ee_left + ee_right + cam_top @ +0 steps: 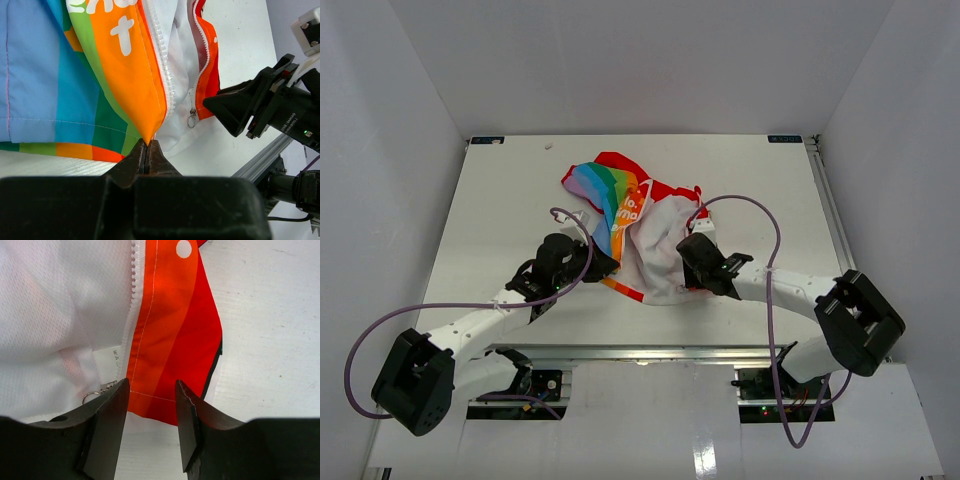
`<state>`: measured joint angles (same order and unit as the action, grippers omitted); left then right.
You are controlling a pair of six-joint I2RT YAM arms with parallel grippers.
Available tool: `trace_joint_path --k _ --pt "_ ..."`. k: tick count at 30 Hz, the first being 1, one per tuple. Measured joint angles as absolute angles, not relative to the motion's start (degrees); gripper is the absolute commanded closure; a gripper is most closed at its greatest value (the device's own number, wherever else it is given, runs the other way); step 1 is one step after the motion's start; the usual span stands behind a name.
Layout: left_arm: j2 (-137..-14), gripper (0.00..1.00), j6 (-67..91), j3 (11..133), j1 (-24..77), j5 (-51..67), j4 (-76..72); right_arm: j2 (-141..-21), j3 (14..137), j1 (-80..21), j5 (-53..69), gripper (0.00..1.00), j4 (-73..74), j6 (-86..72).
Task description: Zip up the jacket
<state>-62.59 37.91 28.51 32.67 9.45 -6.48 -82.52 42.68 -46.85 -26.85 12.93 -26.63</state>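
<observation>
The jacket [640, 225] lies open in the middle of the table, rainbow panel to the left, white mesh inside to the right. My left gripper [146, 147] is shut on the bottom corner of the orange-edged front panel [135, 75], beside its white zipper teeth. The metal zipper pull [192, 118] hangs at the bottom of the other zipper edge. My right gripper [150, 412] is open, its fingers either side of the red-orange bottom hem [170, 355] of that other panel. The zipper pull ring [91, 396] sits just left of its left finger.
The table's near edge with the aluminium rail [650, 352] is nearer to me than both grippers. White walls enclose the table on the left, right and far sides. The right gripper [250, 107] shows in the left wrist view, close by the hem.
</observation>
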Motion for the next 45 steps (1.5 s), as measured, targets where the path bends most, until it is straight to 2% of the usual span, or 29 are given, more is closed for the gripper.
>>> trace_joint_path --k 16,26,37,42,45 --pt "-62.57 1.00 37.91 28.51 32.66 9.45 -6.48 -85.42 42.80 -46.89 -23.66 0.53 14.76 -26.57" --pt "-62.57 1.00 37.91 28.51 32.66 9.43 -6.48 -87.18 43.77 -46.89 -23.02 0.74 12.94 -26.64" --pt "-62.57 1.00 37.91 28.51 32.67 9.43 -6.48 -86.95 43.69 -46.89 -22.96 0.78 12.96 -26.90" --pt "-62.57 1.00 37.91 28.51 32.67 9.43 -6.48 -86.73 43.68 -46.89 -23.84 0.88 13.64 -27.05" --pt "-62.57 1.00 37.91 28.51 32.67 9.43 -6.48 -86.30 43.68 -46.87 -24.12 0.90 14.11 -26.98"
